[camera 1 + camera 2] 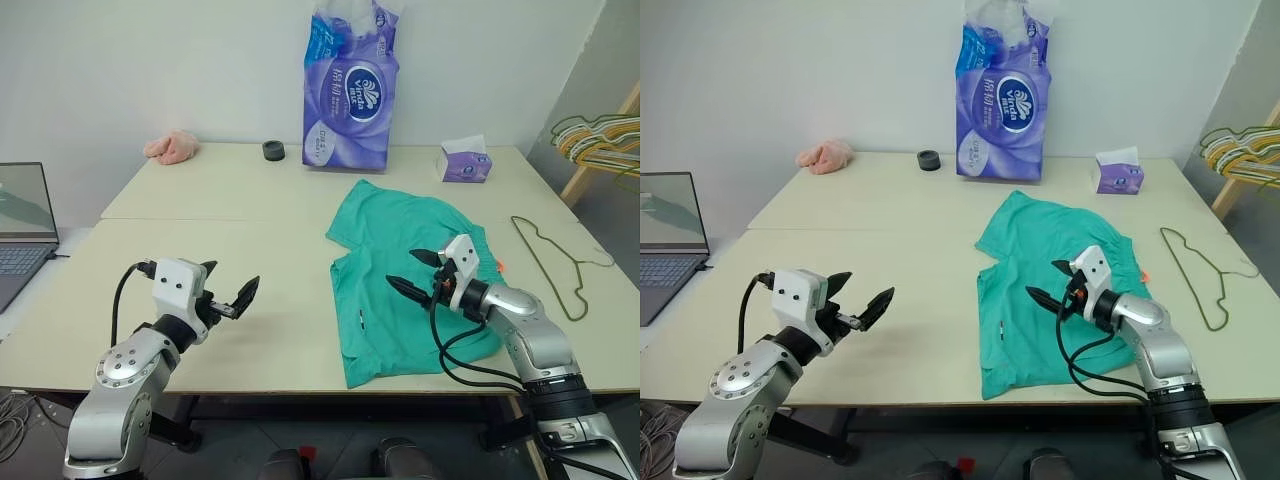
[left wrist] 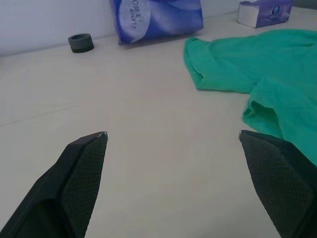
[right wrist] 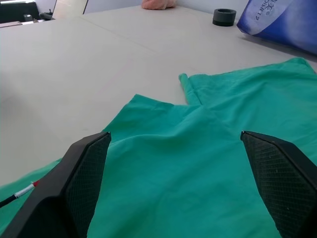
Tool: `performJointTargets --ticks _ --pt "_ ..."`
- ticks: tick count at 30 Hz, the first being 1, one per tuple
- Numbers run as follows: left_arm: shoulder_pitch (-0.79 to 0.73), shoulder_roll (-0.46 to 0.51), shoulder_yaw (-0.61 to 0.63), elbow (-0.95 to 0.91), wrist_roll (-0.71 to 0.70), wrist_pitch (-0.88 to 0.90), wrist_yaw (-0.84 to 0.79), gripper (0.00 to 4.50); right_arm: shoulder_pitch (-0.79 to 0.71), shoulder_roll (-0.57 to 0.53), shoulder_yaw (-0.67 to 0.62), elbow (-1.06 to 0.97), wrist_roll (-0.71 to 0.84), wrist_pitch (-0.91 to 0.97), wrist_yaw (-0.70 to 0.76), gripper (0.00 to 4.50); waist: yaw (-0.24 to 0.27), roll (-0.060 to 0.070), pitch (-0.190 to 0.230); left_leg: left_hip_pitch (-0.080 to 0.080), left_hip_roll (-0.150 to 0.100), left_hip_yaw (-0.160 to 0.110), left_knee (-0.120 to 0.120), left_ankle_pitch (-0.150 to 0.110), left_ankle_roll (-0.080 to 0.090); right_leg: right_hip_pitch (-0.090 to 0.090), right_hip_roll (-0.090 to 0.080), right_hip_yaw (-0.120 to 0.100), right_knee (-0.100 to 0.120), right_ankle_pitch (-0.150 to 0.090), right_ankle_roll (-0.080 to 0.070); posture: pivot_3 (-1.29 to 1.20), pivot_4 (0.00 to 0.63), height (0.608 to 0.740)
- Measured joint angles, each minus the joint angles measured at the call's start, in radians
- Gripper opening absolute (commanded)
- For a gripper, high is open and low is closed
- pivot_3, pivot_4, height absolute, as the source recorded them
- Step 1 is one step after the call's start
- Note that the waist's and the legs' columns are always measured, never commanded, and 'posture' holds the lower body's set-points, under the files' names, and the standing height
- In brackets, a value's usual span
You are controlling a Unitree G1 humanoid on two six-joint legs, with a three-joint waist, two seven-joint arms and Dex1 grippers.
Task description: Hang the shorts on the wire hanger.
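Teal-green fabric shorts [image 1: 400, 275] lie flat on the cream desk [image 1: 250, 250], thin olive wire hanger [image 1: 555, 262] just beside them, right tool [image 1: 415, 271] spread empty above them, left tool [image 1: 228, 288] spread empty well apart.

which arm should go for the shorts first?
Right. The right gripper hangs open directly over the shorts; the left gripper, also open, is over bare table well to their side.

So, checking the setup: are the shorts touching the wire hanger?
Apart. Left eye view shows bare table between the shorts and the wire hanger.
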Motion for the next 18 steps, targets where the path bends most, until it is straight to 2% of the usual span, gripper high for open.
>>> performJointTargets --ticks 12,18 --pt "0.019 0.037 -0.071 -0.020 0.032 -0.015 -0.063 4.50 0.035 -0.033 0.000 -0.022 -0.002 -0.050 0.028 4.48 -0.002 0.001 -0.001 0.001 0.000 0.001 0.000 0.000 0.000 0.000 0.000 0.001 0.000 0.000 0.000 -0.10 0.002 0.740" --pt "0.000 0.044 -0.088 -0.020 0.035 -0.022 -0.094 4.50 0.078 -0.096 0.016 -0.072 -0.007 -0.048 0.105 4.48 -0.001 0.001 -0.002 0.001 -0.001 0.001 0.000 0.000 0.000 0.001 0.000 0.001 0.000 0.000 0.000 -0.12 0.004 0.740"
